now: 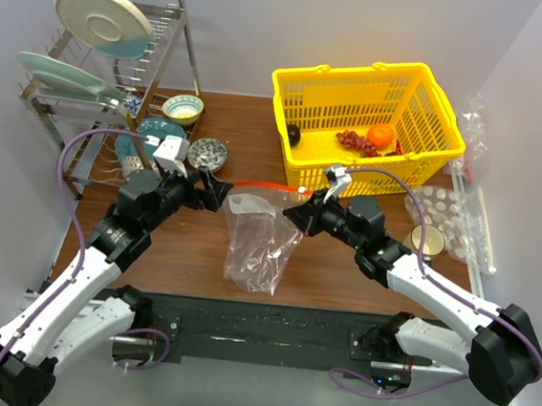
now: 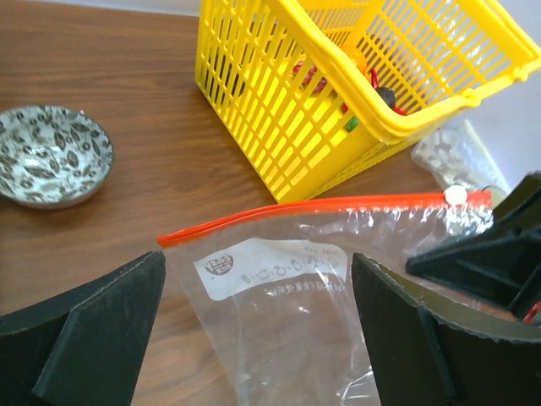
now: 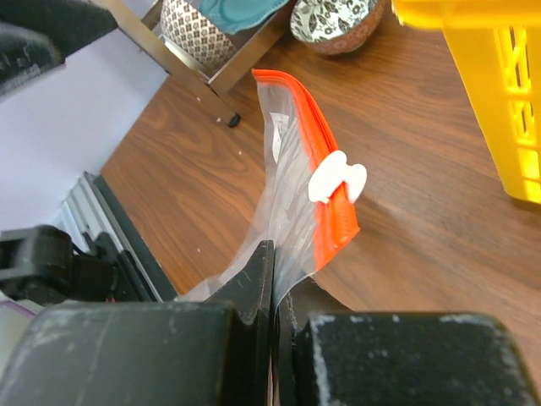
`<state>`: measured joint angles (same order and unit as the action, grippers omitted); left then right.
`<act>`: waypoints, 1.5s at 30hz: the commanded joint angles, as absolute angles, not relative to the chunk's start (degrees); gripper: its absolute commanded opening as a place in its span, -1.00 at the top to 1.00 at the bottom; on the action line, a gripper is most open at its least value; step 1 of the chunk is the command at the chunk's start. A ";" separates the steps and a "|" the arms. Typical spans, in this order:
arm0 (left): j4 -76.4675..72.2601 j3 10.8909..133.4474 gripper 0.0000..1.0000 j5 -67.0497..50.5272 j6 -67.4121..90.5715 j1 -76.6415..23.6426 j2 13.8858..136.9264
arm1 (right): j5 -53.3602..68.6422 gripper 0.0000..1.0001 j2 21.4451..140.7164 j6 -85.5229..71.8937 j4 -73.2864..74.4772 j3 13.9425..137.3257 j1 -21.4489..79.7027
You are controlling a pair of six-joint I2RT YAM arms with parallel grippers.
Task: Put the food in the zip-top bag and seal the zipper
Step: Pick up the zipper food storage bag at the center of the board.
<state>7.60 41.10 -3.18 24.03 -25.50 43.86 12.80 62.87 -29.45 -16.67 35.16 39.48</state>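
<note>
Nearest the arm bases, the zip-top bag (image 1: 257,245) is seen hanging between the 2 arms, and nothing is seen inside it. The right gripper (image 3: 272,254) is pressed together on the bag's plastic just below the zipper (image 3: 334,224), beside the white slider (image 3: 336,179). The left gripper (image 2: 258,271) is spread wide, with the bag's other end between its fingers, and no contact is seen. Farther back, the food is found in the yellow basket (image 1: 379,180): the orange (image 1: 380,135), the grapes (image 1: 356,141) and the dark round fruit (image 1: 293,134). The long green vegetable is not made out.

The step in hand is judged to be the readying of the bag, with its mouth taken at 1 end for opening. Whether the zipper is shut cannot be told. For the next move, the left fingers would need to be closed on 1 lip alone, so that the mouth can be pulled apart before any food is fetched.
</note>
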 commanded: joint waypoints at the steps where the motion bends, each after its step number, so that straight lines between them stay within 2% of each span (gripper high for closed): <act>1: 6.59 43.68 -0.89 -1.40 33.22 -25.22 44.65 | 11.77 1.00 59.77 -26.19 -18.54 32.43 39.81; 13: 10.37 49.65 -0.90 -3.52 40.08 -25.14 49.92 | 12.66 0.98 56.08 -19.25 -14.33 33.83 39.90; 25: 15.99 59.06 -0.97 -2.81 41.04 -25.14 51.68 | 10.55 1.00 61.08 -15.04 -15.03 46.84 40.78; 32: 16.00 58.27 -0.99 -3.69 42.36 -25.14 51.85 | 7.30 1.00 60.30 -6.52 -18.37 41.49 42.71; 45: 11.34 52.82 -0.97 -7.48 49.39 -25.22 54.49 | 7.21 1.00 57.83 -3.96 -22.32 34.63 44.38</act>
